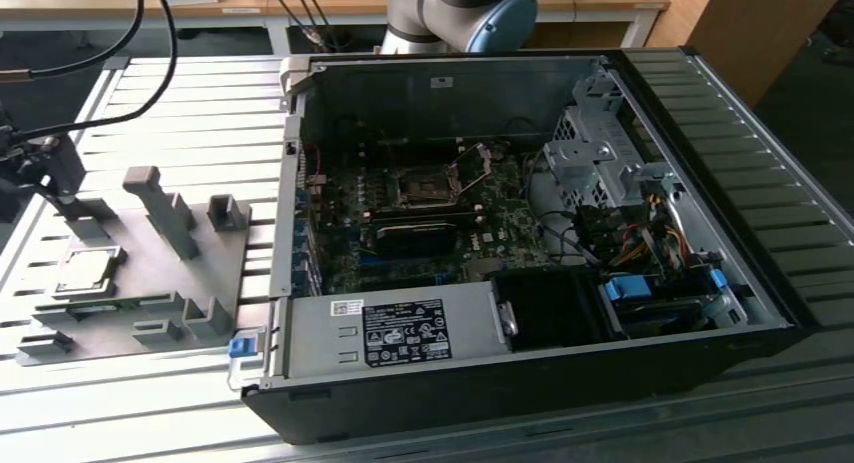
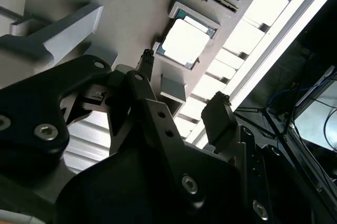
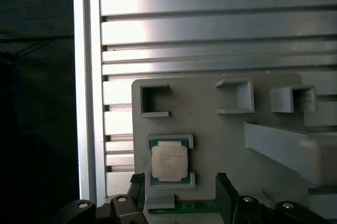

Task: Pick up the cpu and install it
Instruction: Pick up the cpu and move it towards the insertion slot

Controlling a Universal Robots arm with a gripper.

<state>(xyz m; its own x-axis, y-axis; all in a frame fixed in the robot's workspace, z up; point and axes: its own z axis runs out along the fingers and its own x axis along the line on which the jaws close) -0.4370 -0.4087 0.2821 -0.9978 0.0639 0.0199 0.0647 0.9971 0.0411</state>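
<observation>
Gripper: the black two-finger gripper (image 2: 181, 84) hangs over the fixture plate, its fingers (image 2: 217, 110) spread wide with nothing between them.
Cpu: the silver-topped cpu (image 3: 169, 162) lies flat in its framed nest on the grey fixture plate (image 3: 210, 129), near the fingertips but apart from both.
Fixture plate: it rests on the slatted metal table (image 1: 200, 93), at the exterior view's left of the computer case, and carries upright grey blocks (image 1: 167, 208).
Computer case: the open computer case (image 1: 441, 83) shows its motherboard (image 1: 354, 263); the black socket (image 1: 427, 188) is well apart from the cpu.
</observation>
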